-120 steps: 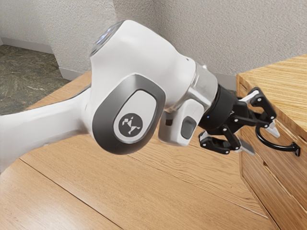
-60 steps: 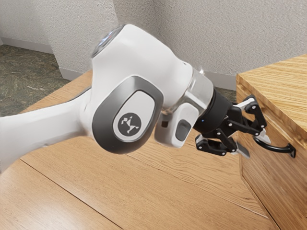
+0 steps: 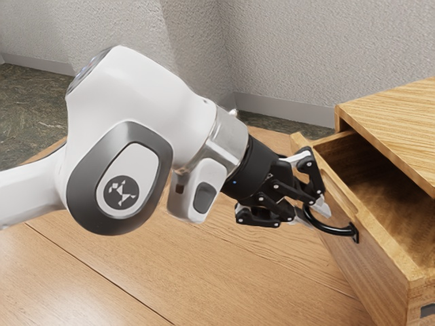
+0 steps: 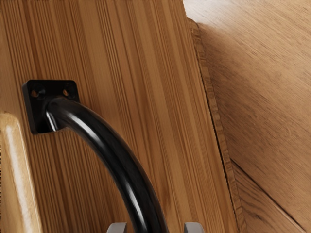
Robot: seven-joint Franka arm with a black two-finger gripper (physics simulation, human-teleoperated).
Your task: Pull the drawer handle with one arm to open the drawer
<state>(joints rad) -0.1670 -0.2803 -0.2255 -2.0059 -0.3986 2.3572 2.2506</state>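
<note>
drawer handle [image 3: 333, 231] | between parted fingers [image 3: 319, 204] of hand [image 3: 312, 214] | drawer [image 3: 370, 272] pulled out

One cabinet [image 3: 397, 112], one drawer [image 3: 363, 261], one curved black handle [image 3: 334, 230], one arm [image 3: 136, 156], one tool [image 3: 314, 214]

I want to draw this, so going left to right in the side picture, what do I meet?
white arm → hand → black handle → wooden cabinet
</note>
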